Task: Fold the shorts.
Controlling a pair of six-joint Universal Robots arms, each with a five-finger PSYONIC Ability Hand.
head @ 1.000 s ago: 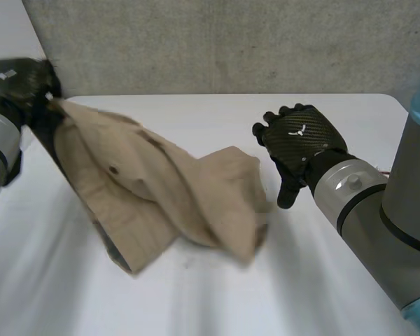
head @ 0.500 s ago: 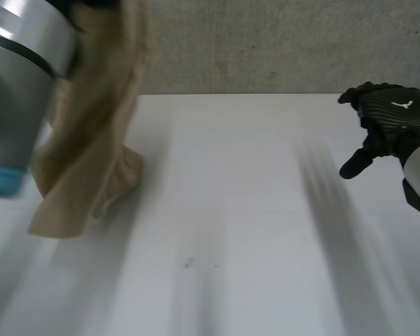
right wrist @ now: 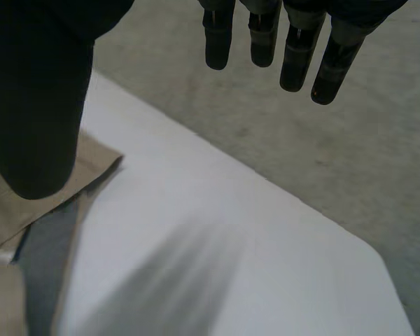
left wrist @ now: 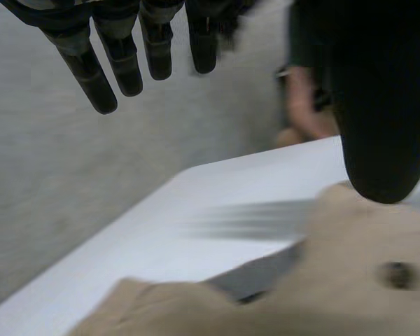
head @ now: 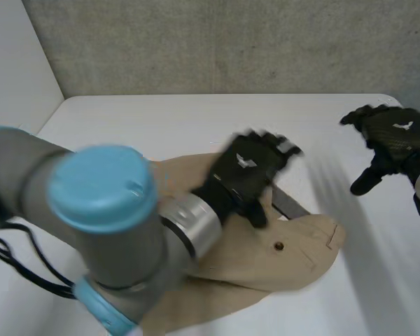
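- Head view: the shorts [head: 294, 260] lie rumpled on the white table [head: 161, 119], in the lower middle of the frame. Their long axis slants from the lower left up to the right. The end with the button [head: 278, 246] is at the right, and a dark strip of lining [head: 291, 205] shows along the upper edge.
- The left arm [head: 101, 189] reaches in from the lower left. The left hand [head: 246, 168] is over the upper middle of the cloth, with its fingers spread and nothing in them.
- The right hand [head: 392, 133] is at the upper right of the frame, over bare table and well apart from the cloth. It is relaxed and empty. The left hand is far nearer, and the shorts lie down and to the left of the right hand.
- Left wrist view: the left hand [left wrist: 122, 59] has straight fingers set wide of the thumb, with no cloth between them. The shorts [left wrist: 336, 297] lie under the palm, with the button [left wrist: 399, 274] below the thumb. Grey floor [left wrist: 161, 238] lies beyond the fingertips.
- Right wrist view: the right hand [right wrist: 297, 49] hangs with straight fingers, apart from the thumb, and holds nothing. The shorts [right wrist: 14, 220] and their dark lining [right wrist: 45, 273] lie on the thumb side, clear of the fingers. The table [right wrist: 217, 266] is under the palm.
- Judgement: the next fold likely falls to the left hand. The right hand must first travel across to the button end.
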